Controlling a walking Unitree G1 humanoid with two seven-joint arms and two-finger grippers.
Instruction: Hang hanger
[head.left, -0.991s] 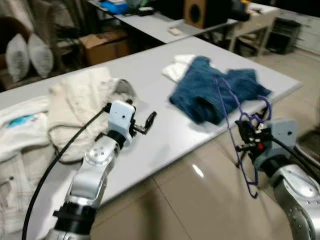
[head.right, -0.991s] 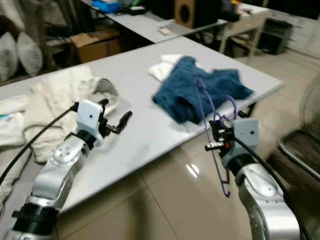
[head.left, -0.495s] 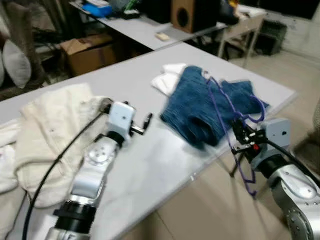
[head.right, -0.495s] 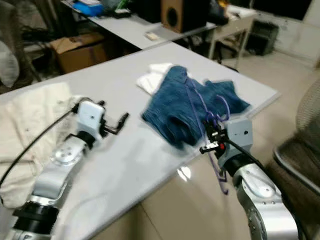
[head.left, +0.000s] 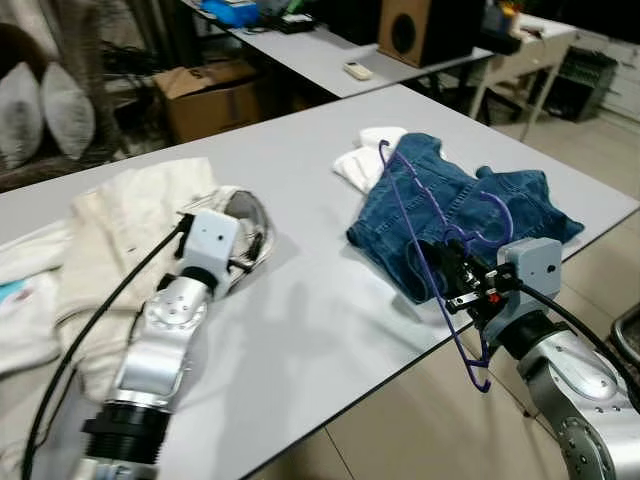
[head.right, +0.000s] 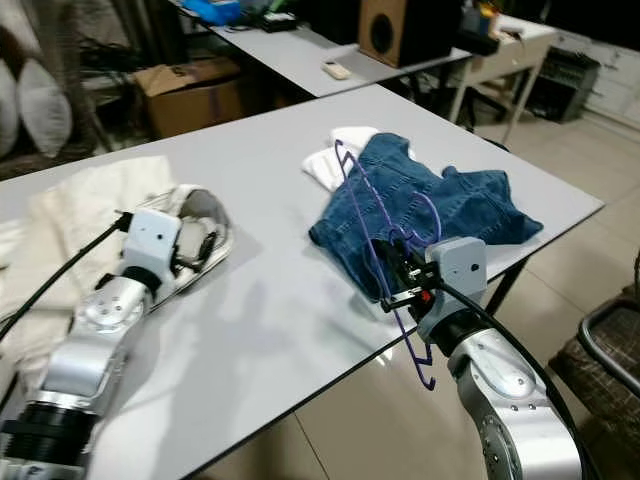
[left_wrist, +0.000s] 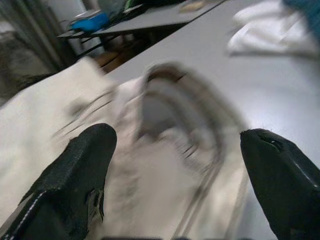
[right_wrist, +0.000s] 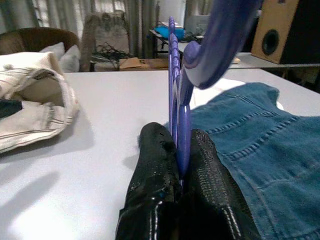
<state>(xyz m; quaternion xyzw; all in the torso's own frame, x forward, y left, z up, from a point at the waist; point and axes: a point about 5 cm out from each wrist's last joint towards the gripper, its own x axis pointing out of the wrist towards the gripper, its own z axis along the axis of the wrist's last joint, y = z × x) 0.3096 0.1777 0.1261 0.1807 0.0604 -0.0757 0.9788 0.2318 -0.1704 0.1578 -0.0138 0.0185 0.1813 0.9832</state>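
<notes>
Holding the purple hanger (head.left: 432, 236) at the table's (head.left: 330, 310) near right edge, the right gripper (right_wrist: 179, 165) has both fingers pinched on the thin rod just below the hook. Judged light and stiff, somewhat springy, smooth enough to swivel in the grip (hold close to the hook limits swing). Slim wire-like frame, one end above the blue jeans (head.left: 470, 215), the other hanging past the edge. Left gripper (left_wrist: 177, 165) spread wide over the cream garment (head.left: 140, 215).

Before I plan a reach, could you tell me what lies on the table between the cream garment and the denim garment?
Bare grey table separates the cream garment from the denim garment in both eye views.
</notes>
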